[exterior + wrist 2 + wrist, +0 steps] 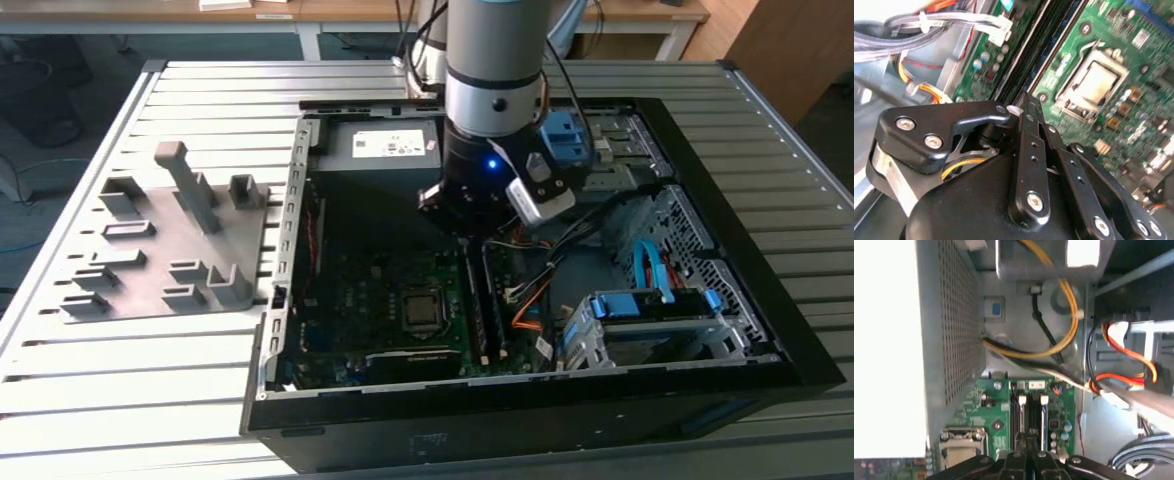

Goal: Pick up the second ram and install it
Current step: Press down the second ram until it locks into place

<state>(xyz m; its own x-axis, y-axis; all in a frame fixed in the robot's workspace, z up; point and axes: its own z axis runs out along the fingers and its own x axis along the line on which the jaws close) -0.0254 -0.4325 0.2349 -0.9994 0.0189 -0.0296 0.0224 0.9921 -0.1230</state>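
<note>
With its fingers closed together, the end effector [1026, 440] is pressing on the ram [475, 300] directly beneath it in the motherboard [1114, 65] slot, so, in my judgement, it should be pushing straight down, evenly.

look: the second ram [474, 305] is a long, narrow, dark strip  
pose: on edge, level, standing in a motherboard slot  
place: just beside the processor socket [423, 310], on the exterior view's right of it, running lengthwise past it  
seating: cannot tell whether it is fully latched
</note>
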